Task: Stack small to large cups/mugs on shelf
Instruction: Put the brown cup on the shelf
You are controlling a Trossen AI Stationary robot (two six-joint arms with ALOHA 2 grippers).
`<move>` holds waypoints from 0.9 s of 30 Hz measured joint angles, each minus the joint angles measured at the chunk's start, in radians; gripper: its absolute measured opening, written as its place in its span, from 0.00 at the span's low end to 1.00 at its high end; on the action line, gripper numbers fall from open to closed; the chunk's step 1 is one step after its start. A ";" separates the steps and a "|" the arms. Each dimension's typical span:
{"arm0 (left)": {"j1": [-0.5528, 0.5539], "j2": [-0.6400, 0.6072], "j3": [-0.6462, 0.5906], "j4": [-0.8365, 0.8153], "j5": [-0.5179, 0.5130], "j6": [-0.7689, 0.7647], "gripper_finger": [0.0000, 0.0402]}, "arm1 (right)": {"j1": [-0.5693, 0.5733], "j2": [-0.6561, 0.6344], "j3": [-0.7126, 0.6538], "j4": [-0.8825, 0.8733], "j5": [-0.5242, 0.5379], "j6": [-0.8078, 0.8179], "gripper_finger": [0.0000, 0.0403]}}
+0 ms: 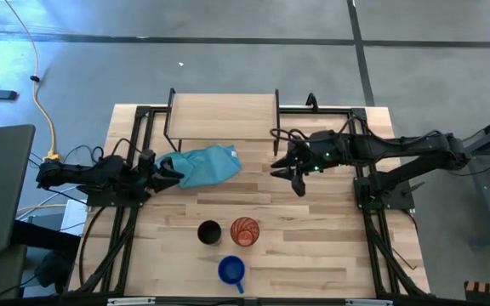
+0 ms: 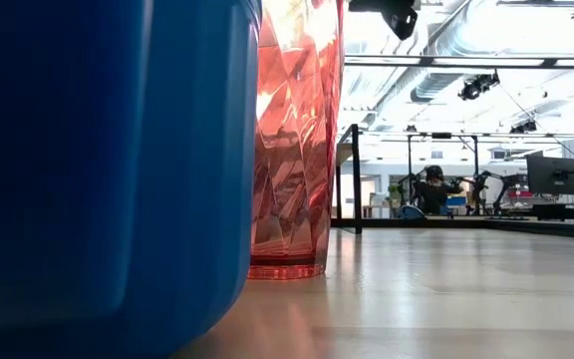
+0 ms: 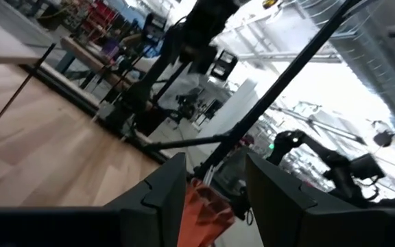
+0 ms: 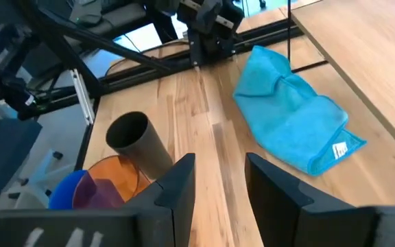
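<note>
Cup point(image 1: 209, 231) left of tumbler point(image 1: 245, 230); mug point(image 1: 231, 271) before both; cloth point(image 1: 202, 165) by shelf point(image 1: 222, 116)

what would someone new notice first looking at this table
The teal cloth crumpled in front of the empty shelf, by the left gripper. Then three vessels clustered at the near edge: black cup, red-orange tumbler, blue mug. The open right gripper hovers mid-table.

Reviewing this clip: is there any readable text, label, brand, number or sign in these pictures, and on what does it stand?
None can be read.
White tag on the teal cloth, at its corner: print too small to read.
Blue mug, black cup, red tumbler: no lettering shows.
Shelf: bare wood, no marking.
Screens in the room behind, low view: too far and blurred to read.
</note>
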 joint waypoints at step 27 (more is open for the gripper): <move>0.000 0.014 0.000 -0.192 0.000 0.064 0.34 | 0.144 0.283 0.002 0.111 -0.215 0.228 0.29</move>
